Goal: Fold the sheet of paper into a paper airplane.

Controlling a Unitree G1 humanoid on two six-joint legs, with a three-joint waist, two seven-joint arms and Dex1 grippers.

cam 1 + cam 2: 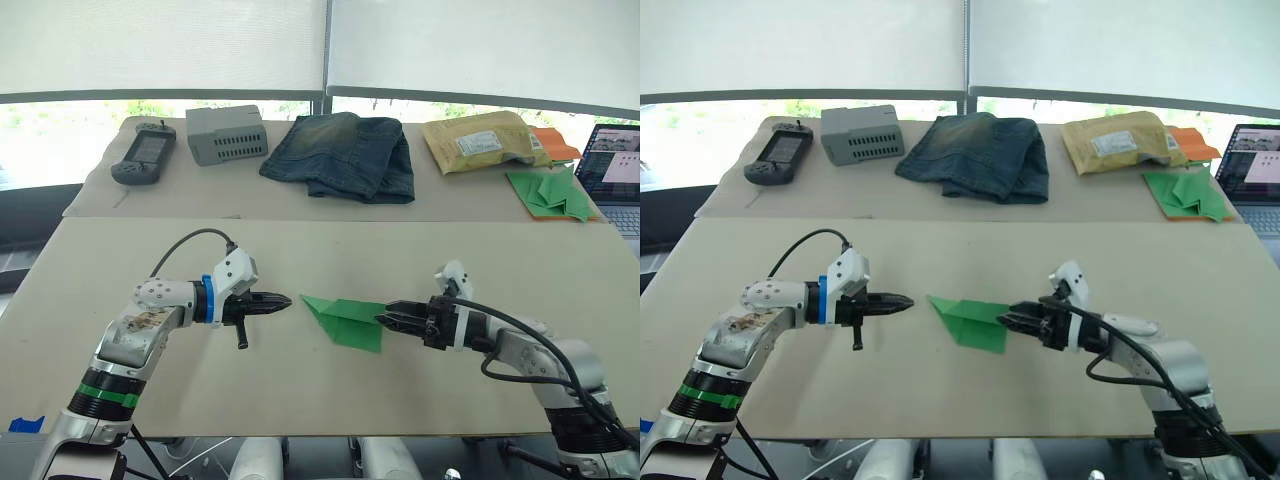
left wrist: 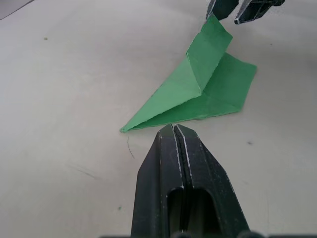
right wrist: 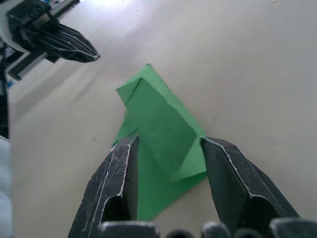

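Beige tabletop [image 1: 150, 250] carries the paper airplane [image 1: 345, 320], folded to a pointed wedge, nearly finished. At nine o'clock the left gripper [image 1: 283, 300] is clenched empty; at three o'clock the right gripper [image 1: 385, 318] gapes, released.

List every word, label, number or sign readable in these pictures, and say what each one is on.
No text can be read anywhere.
Yellow padded envelope: a white label, print too small to read.
Laptop: screen content too small to read.
Grey box and handheld controller: no legible markings.
Folded green paper: blank.
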